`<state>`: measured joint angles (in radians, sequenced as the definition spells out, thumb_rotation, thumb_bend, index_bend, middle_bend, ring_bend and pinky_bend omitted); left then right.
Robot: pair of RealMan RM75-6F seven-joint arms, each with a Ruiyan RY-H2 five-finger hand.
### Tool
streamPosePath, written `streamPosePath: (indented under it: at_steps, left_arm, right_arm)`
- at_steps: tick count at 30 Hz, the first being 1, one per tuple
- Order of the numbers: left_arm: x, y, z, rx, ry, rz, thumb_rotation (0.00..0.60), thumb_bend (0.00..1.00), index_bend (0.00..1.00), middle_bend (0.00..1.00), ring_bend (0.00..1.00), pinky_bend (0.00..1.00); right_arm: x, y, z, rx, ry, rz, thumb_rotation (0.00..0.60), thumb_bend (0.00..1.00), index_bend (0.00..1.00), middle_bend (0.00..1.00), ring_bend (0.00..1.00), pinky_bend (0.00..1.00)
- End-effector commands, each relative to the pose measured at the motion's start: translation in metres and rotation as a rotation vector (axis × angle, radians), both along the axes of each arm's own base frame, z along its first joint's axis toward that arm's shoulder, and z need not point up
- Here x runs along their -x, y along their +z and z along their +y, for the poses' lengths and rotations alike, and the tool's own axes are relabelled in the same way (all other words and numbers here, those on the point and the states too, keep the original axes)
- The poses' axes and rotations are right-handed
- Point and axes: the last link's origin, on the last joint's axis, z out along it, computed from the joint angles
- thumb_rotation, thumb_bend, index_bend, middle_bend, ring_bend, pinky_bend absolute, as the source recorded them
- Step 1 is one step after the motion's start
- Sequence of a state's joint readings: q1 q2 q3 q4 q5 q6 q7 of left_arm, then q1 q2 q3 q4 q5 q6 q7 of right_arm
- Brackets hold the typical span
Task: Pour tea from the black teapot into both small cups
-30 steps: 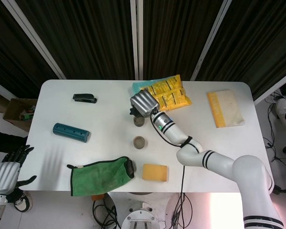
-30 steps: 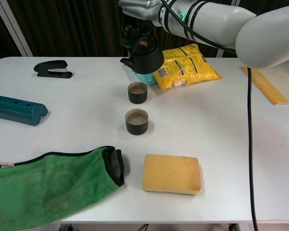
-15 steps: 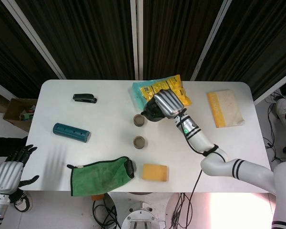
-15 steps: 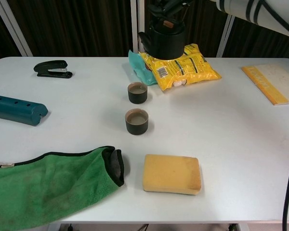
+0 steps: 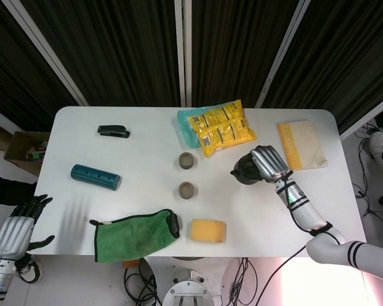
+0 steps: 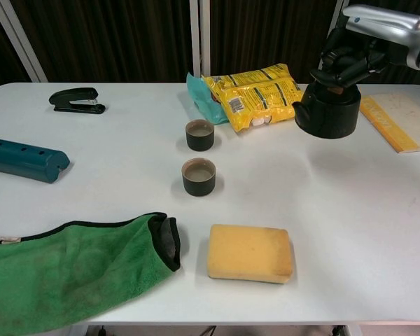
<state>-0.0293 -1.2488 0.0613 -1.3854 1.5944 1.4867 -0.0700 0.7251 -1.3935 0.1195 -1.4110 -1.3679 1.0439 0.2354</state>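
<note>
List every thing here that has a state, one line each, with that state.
Black round teapot: upright, gripped from above by the right robot hand.
Far small dark cup: upright, holds tea.
Near small dark cup: upright, holds tea.
Left robot hand: off the table, holds nothing, fingers apart.
Green cloth: crumpled flat.

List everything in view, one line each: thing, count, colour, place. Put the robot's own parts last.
black teapot: one, black, right of the cups, held by the right hand.
small cups: two, dark, table centre, one behind the other, both holding brownish liquid.
snack bag: one, yellow, rear centre.
teal packet: one, teal, partly under the snack bag.
sponge: one, yellow, front centre.
cloth: one, green, front left.
stapler: one, black, rear left.
teal case: one, teal, left edge.
booklet: one, yellow and white, rear right.
table: one, white.
left hand: silver, off the table's left, fingers spread.
right hand: silver, gripping the teapot's top.
</note>
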Motion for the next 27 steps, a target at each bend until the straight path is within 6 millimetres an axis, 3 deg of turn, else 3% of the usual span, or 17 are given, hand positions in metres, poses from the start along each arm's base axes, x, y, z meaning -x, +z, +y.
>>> streamPosePath:
  at_steps: [1, 11, 27]
  left_arm:
    - [0.000, -0.002, 0.001, 0.007, 0.001, 0.003, 0.600, 0.07, 0.16, 0.12, 0.12, 0.22]
    - [0.000, -0.004, 0.001, 0.014, -0.001, 0.003, 0.600, 0.07, 0.16, 0.12, 0.12, 0.22]
    - [-0.001, -0.004, 0.002, 0.015, -0.003, 0.005, 0.600, 0.07, 0.16, 0.12, 0.12, 0.22]
  right_arm:
    - [0.015, -0.003, 0.009, -0.003, -0.012, 0.004, 0.600, 0.44, 1.00, 1.00, 1.00, 0.57]
    - [0.048, -0.023, 0.024, -0.016, -0.039, 0.034, 0.600, 0.44, 1.00, 1.00, 1.00, 0.57]
    - [0.063, -0.051, 0.027, -0.029, -0.042, 0.047, 0.600, 0.44, 1.00, 1.00, 1.00, 0.57]
